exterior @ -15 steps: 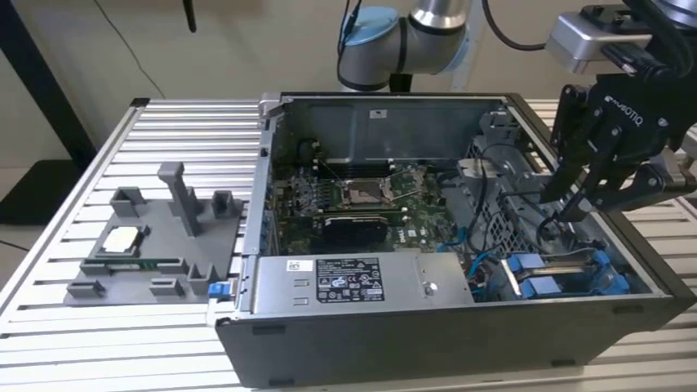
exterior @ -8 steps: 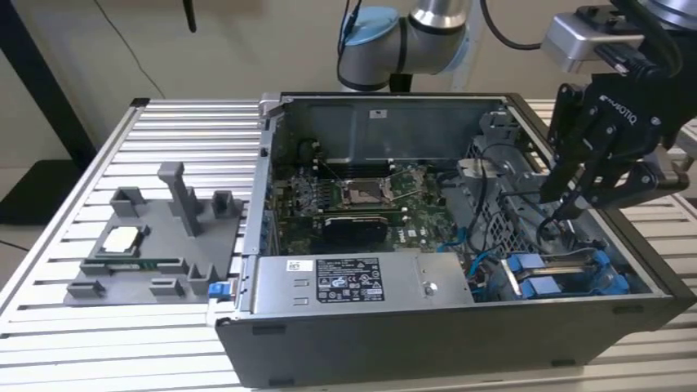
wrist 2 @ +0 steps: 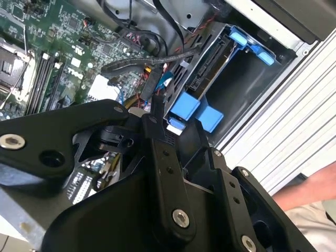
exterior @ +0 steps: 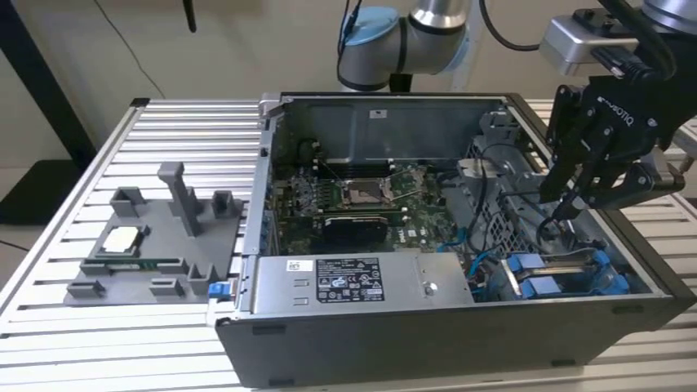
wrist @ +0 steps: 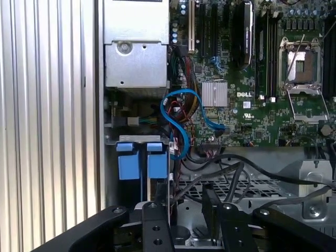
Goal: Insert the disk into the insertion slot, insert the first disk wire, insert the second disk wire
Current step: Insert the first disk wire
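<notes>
end effector [exterior: 563, 211]: my fingers narrow, nothing between
disk [exterior: 541, 287]: seated in insertion slot [wrist 2: 252, 84], just below end effector

A: Where's the computer case [exterior: 436, 351]?
B: On the tabletop [exterior: 175, 139], toward the exterior view's right. The fixture tray [exterior: 142, 245] sits just beside it, on the exterior view's left.
A: Inside?
B: The motherboard [exterior: 360, 196] lies on the case floor, in the middle. The power-supply box [exterior: 360, 282] runs along the near wall, in front of the motherboard. The insertion slot [exterior: 566, 273] is in the near corner, exterior view's right, just beside that box. The perforated cage [exterior: 512, 220] is behind the slot.
A: Cables?
B: In the first wrist view, a cable loop [wrist: 181, 113] lies between slot and motherboard.
A: Gripper?
B: The gripper [exterior: 560, 211] hangs over the cage, just behind the slot.
</notes>
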Available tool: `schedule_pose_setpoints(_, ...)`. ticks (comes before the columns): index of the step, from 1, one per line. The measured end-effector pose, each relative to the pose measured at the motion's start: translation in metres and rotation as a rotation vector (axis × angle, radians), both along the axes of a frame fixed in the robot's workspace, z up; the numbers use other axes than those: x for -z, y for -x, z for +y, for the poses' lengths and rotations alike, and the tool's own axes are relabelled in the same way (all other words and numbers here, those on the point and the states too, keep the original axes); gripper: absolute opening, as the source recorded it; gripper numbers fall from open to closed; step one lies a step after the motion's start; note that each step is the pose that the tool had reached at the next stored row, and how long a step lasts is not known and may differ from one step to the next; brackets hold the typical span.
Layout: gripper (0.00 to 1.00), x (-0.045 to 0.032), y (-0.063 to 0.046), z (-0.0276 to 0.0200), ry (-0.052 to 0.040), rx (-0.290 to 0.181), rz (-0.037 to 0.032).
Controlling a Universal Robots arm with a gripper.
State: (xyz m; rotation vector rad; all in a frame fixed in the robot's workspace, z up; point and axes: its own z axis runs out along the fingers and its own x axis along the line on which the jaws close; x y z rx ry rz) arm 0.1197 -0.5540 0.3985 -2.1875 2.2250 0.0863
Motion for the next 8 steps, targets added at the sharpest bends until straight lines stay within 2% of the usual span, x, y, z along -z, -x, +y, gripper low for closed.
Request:
schedule_pose_setpoints(4, 0.4, 0.0006, 0.0, 0.0002, -0.0006, 0.0, 0.0)
schedule_pose_setpoints(8, 0.4, 0.0029, 0.0, 0.0007, -0.001, 0.0, -0.0033)
